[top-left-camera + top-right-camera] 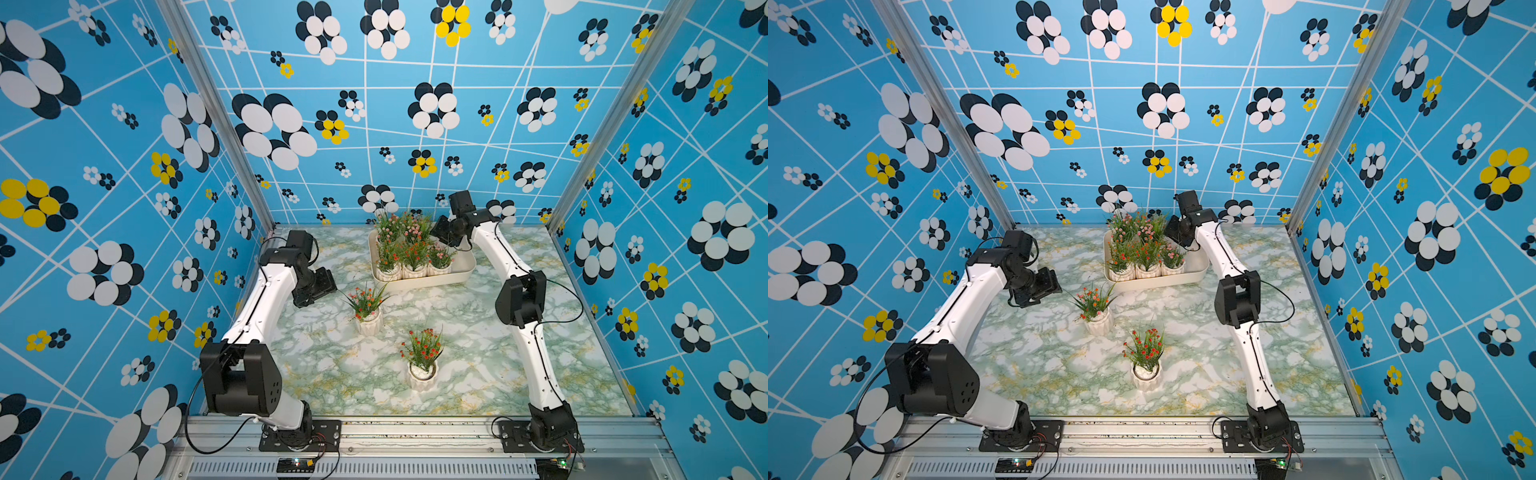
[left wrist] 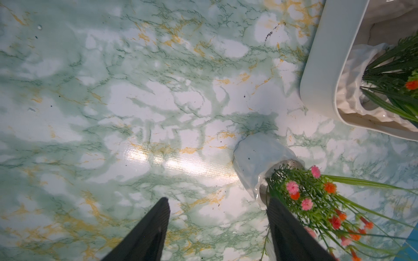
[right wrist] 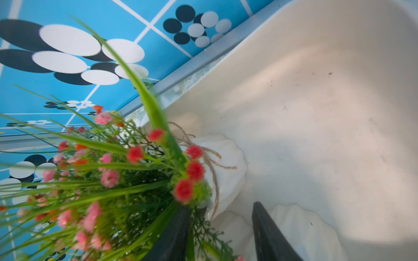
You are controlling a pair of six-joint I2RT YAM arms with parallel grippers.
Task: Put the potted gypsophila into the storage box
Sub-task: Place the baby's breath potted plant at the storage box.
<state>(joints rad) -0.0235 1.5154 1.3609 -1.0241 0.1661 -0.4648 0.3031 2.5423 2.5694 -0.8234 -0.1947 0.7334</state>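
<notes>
right gripper (image 3: 220,205) is half open, empty, by a pot (image 3: 226,167) in the box (image 3: 316,113); leaves (image 3: 156,113) snagging it could be tipping the pot. left gripper (image 2: 218,198) is hanging open, empty.

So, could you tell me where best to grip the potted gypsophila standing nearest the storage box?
Likely the fluted white pot, on its wall below the rim, coming in level from the left arm's side. It stands upright and its leaves fan out over the rim, so a top approach would crush them. The left end effector is open.
</notes>
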